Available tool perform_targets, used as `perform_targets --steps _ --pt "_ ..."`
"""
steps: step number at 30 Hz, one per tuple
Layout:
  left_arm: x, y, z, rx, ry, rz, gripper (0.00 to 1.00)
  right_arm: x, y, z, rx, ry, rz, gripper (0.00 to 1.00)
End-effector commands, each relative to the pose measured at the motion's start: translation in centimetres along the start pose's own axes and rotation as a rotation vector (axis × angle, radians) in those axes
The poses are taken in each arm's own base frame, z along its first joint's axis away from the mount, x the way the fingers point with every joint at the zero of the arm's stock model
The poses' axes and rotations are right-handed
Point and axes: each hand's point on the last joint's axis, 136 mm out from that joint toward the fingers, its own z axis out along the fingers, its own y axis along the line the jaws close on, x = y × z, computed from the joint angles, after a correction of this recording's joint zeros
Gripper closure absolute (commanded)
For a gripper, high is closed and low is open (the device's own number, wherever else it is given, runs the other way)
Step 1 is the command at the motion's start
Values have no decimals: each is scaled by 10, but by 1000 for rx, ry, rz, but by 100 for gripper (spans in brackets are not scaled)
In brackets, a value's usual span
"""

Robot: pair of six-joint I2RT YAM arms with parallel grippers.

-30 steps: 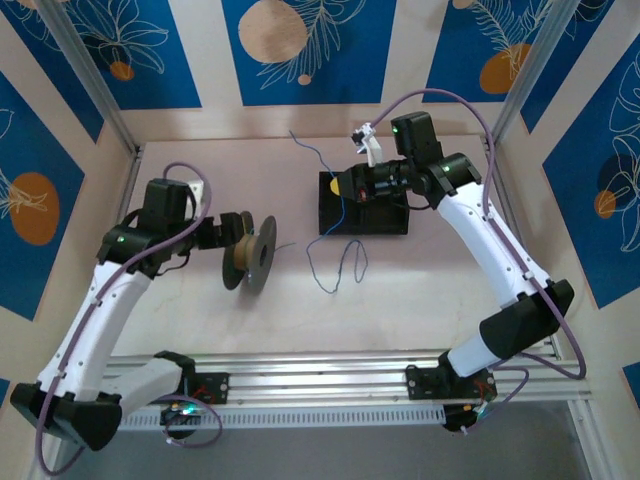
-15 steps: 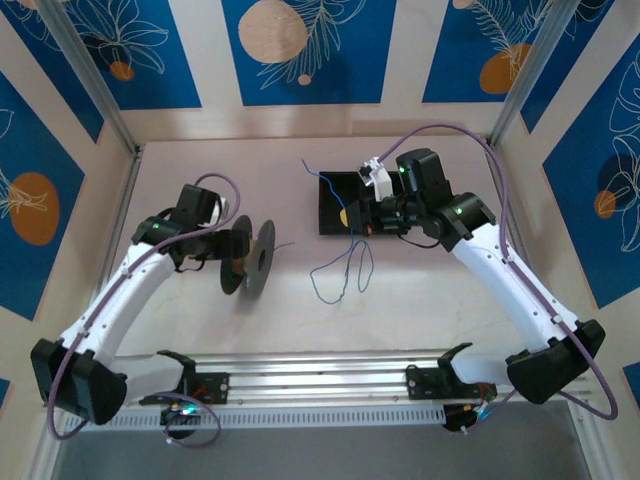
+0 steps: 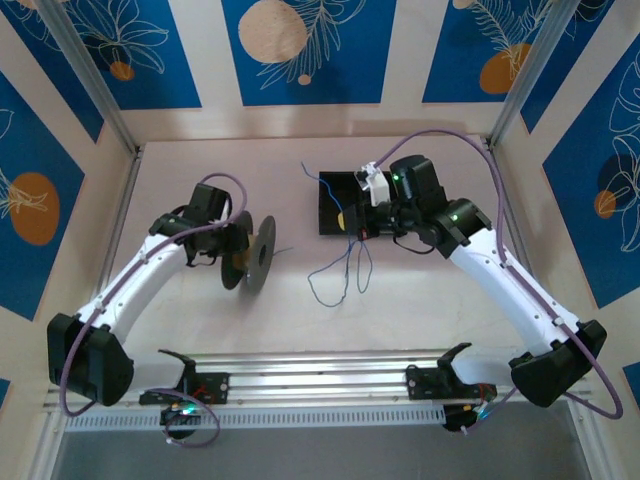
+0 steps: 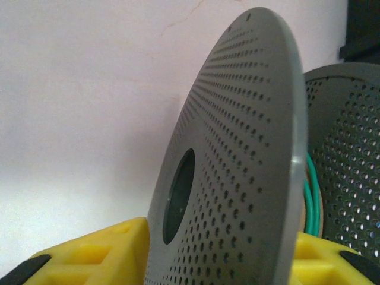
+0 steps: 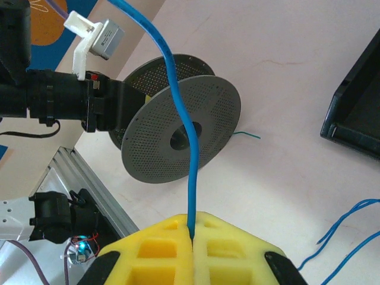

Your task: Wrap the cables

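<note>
The right hand (image 5: 192, 236) was shut tight on a blue cable (image 5: 176, 95), over the tray (image 3: 333, 192). The rest of that cable made loops on the table (image 3: 400, 300) just beside the tray. The left hand (image 4: 219, 264) had its yellow fingers (image 4: 89, 252) on both sides of one disc of the spool (image 3: 252, 255). I could not tell if they pinched it. A green cable (image 4: 309, 190) was wound on the spool.

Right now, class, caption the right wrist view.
Right fingers pinch a blue cable, the perforated grey spool standing on the table beyond.
</note>
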Motion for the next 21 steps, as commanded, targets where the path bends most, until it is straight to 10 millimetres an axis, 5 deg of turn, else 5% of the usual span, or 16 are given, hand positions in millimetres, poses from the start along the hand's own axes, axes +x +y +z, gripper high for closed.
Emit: perform_targets --steps 1,11,21 --pt "0 2 -2 -5 -32 -111 57 5 6 11 14 4 2 100" --pt "-4 -8 -5 76 -73 -314 44 32 26 48 115 -11 -102 100" --pt "-11 -5 -9 75 -138 -443 72 43 25 52 124 -9 -92 100"
